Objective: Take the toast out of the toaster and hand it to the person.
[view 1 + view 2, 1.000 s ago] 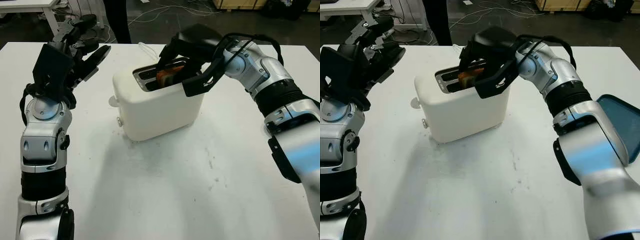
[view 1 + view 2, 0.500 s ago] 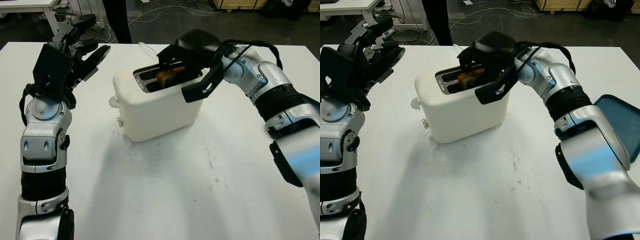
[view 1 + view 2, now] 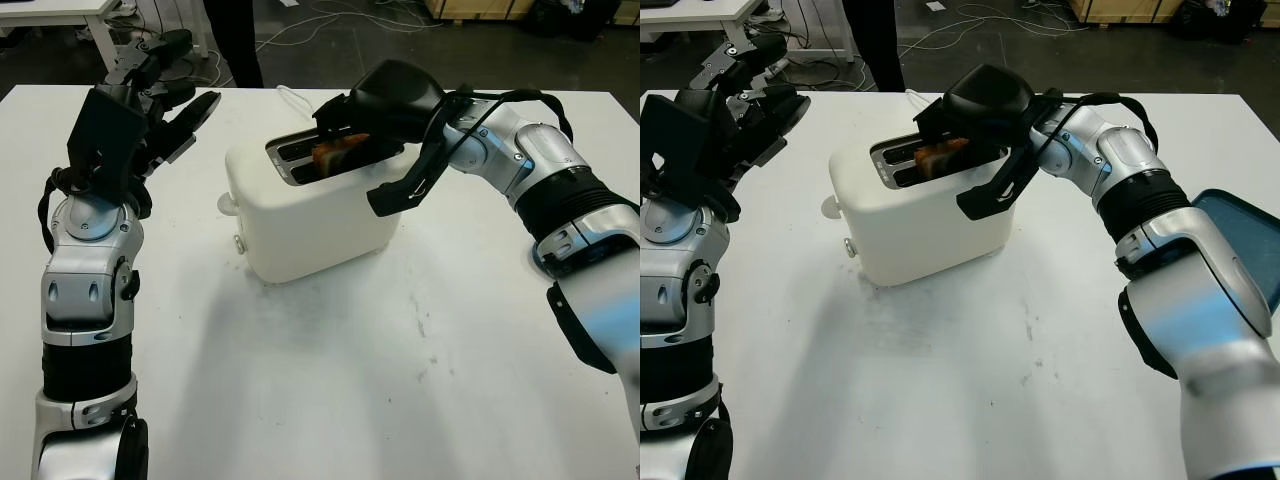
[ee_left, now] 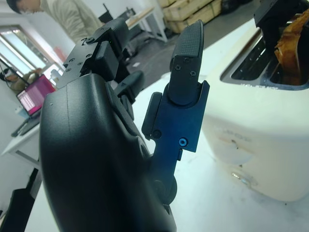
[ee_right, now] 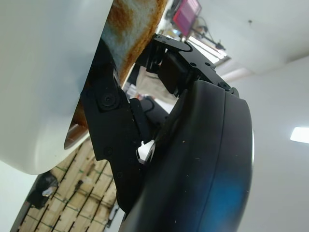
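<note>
One white plastic two-slot toaster (image 3: 315, 212) stands near the far edge of the white bench (image 3: 330, 390), about in the middle of its width. In the slot nearer to the robot sits one brown slice of toast (image 3: 338, 155), its top part standing above the slot; the other slot looks empty. The black right hand (image 3: 372, 108) is over the toaster's right end, with fingers (image 5: 107, 104) closed on the toast, the wrist camera's bracket hanging by the toaster's right side. The black left hand (image 3: 140, 110) is open and raised above the far left corner of the bench, apart from the toaster. Behind the bench is a dark floor with cables, and a person (image 4: 67, 14) stands in the room.
</note>
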`<action>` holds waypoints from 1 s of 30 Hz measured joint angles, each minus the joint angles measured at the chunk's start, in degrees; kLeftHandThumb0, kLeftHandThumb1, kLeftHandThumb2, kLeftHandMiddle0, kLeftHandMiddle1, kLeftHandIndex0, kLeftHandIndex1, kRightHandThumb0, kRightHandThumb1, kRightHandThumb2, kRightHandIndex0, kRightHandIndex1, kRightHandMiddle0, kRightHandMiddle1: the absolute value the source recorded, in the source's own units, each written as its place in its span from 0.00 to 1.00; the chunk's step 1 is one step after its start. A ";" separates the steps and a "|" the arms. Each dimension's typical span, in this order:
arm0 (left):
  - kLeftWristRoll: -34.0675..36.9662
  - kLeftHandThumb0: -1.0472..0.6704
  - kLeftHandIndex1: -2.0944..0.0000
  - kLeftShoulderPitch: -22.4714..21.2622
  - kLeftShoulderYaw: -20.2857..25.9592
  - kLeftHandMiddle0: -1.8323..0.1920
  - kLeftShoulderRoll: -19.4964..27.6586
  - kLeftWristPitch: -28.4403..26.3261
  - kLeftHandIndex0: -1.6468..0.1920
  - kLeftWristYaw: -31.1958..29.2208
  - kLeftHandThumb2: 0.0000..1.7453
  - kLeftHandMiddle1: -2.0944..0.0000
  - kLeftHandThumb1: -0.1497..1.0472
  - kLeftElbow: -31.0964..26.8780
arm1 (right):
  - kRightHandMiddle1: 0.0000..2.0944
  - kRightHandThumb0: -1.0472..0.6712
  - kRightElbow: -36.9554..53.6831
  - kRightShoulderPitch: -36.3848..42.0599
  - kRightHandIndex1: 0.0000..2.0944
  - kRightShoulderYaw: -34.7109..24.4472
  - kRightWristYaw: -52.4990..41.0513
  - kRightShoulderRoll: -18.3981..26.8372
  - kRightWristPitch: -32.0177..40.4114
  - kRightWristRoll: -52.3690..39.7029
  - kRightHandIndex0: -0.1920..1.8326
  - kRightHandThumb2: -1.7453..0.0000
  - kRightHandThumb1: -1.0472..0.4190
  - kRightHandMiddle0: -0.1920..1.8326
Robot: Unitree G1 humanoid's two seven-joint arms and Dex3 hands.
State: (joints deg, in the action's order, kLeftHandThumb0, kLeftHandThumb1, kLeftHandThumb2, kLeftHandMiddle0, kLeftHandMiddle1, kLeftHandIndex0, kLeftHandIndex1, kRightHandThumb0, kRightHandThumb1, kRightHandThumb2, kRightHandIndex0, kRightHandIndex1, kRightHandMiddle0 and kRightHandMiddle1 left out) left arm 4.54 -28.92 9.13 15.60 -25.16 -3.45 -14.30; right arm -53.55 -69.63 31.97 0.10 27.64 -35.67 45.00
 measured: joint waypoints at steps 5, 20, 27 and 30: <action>-0.17 0.32 0.79 0.06 -0.03 0.87 0.18 0.00 0.74 0.00 0.06 0.56 0.89 0.00 | 0.83 0.34 -2.60 -0.40 0.83 -3.73 0.21 -0.98 0.03 -2.00 0.62 0.76 0.09 0.48; -0.09 0.33 0.80 0.23 0.00 0.88 0.29 0.00 0.75 -0.07 0.06 0.55 0.89 0.00 | 0.83 0.31 -11.37 -11.02 0.83 -15.76 -1.78 0.13 4.13 -13.06 0.60 0.72 0.09 0.50; -0.06 0.32 0.80 0.29 0.01 0.88 0.30 0.00 0.75 -0.16 0.06 0.54 0.89 0.00 | 0.83 0.34 -12.81 -11.05 0.83 -17.84 -2.14 0.15 5.97 -15.08 0.58 0.75 0.09 0.48; -0.06 0.32 0.80 0.29 0.01 0.89 0.30 0.00 0.75 -0.29 0.06 0.54 0.89 0.00 | 0.83 0.34 -14.46 -11.28 0.83 -19.22 -1.88 0.04 8.23 -16.28 0.59 0.77 0.09 0.46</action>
State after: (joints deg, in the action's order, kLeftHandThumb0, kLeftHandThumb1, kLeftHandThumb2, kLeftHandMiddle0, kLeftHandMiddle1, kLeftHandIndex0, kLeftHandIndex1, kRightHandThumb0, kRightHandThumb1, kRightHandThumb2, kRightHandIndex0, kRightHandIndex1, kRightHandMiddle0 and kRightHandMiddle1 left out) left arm 4.48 -28.63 9.14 15.89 -25.17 -3.74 -14.30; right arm -68.01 -80.91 12.75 -1.78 27.69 -27.44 28.72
